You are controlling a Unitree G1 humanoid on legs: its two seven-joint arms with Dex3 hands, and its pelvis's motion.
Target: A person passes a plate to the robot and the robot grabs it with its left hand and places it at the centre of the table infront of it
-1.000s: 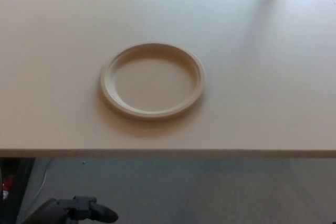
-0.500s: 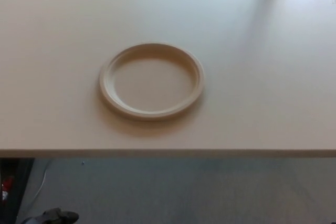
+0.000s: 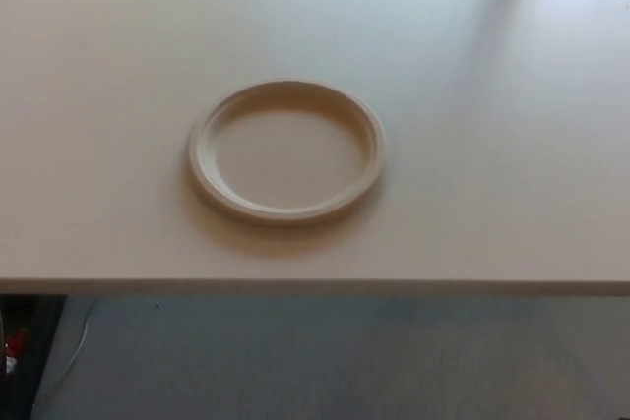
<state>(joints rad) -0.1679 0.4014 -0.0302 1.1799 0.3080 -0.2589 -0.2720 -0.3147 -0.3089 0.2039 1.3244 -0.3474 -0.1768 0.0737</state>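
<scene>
Since a second ago my left hand has dropped out of view, fingers unseen; plate [image 3: 285,151] rests mid-table [image 3: 492,194], little left to upset it.

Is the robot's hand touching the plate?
Apart. The head view shows the plate lying alone and flat on the table, with neither robot hand in the picture, so nothing is touching its rim.
</scene>
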